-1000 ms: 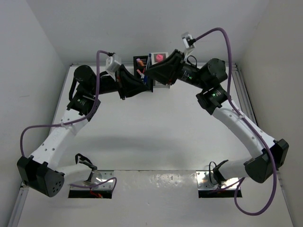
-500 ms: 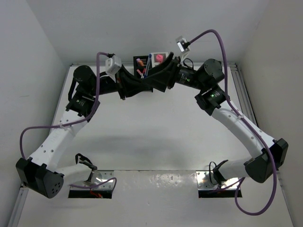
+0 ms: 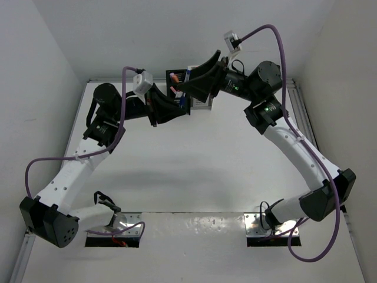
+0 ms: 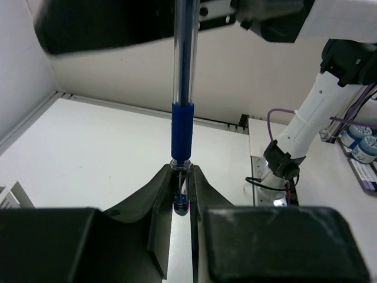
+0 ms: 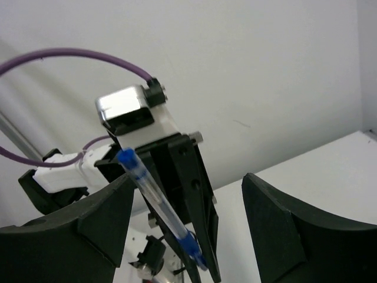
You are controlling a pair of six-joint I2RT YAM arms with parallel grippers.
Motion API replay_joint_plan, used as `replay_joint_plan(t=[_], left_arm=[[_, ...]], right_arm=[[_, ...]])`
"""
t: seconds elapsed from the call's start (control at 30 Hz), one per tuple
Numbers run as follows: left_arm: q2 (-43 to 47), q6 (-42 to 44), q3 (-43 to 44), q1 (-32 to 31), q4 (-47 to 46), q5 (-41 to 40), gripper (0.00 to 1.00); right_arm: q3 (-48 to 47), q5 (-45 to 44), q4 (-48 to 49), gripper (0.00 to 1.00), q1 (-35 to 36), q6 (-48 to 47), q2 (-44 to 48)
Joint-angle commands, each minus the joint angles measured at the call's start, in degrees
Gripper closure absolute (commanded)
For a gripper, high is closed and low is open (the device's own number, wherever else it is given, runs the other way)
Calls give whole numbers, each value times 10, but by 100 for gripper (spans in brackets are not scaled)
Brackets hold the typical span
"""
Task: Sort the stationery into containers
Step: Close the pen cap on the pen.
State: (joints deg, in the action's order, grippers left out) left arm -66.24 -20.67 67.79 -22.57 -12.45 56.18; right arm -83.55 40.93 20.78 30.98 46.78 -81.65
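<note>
Against white wall [image 4: 118,76], blue pen [image 4: 182,88] juts straight from left fingers [image 4: 156,203].

No word, number or sign can be read in any view. Well to the right of the left gripper [image 4: 181,197], at the edge of its wrist view, some small round tubs [image 4: 357,137] carry pale labels. Whatever is printed on them is too blurred and too small to make out.
</note>
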Motion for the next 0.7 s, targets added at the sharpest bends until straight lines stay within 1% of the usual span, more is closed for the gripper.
replay_joint_plan(t=[0.0, 0.07, 0.17, 0.27, 0.3, 0.37, 0.4, 0.47, 0.5, 0.6, 0.63, 0.67], left_arm=[[9, -15, -2, -5, -9, 11, 100], [2, -24, 1, -5, -4, 17, 100], [-2, -26, 5, -5, 8, 15, 100], [-5, -29, 9, -3, 11, 14, 100], [-6, -31, 9, -3, 10, 13, 100], [-6, -35, 9, -2, 8, 9, 100], [-6, -42, 9, -1, 8, 11, 100], [-7, -51, 8, 0, -1, 10, 100], [-8, -62, 6, 1, -7, 11, 100], [-8, -79, 5, 1, -24, 10, 100], [-8, -83, 4, 0, -31, 10, 100], [-7, -87, 5, 0, -35, 9, 100]], right_arm=[[-52, -1, 7, 28, -3, -36, -6], [-65, 1, 4, 28, -7, -46, -9], [-74, 6, -2, 30, -7, -54, -11], [-69, 8, -2, 39, -6, -53, -11], [-65, 8, -2, 47, -5, -54, -11], [-58, 9, -2, 54, -5, -57, -7], [-55, 8, -3, 64, -3, -61, -6], [-54, 6, -12, 71, 0, -74, -4], [-54, 4, -15, 79, 0, -78, -4], [-52, -7, -28, 89, 3, -95, -4], [-51, -10, -32, 96, 3, -102, -4], [-51, -12, -40, 100, 3, -106, -4]])
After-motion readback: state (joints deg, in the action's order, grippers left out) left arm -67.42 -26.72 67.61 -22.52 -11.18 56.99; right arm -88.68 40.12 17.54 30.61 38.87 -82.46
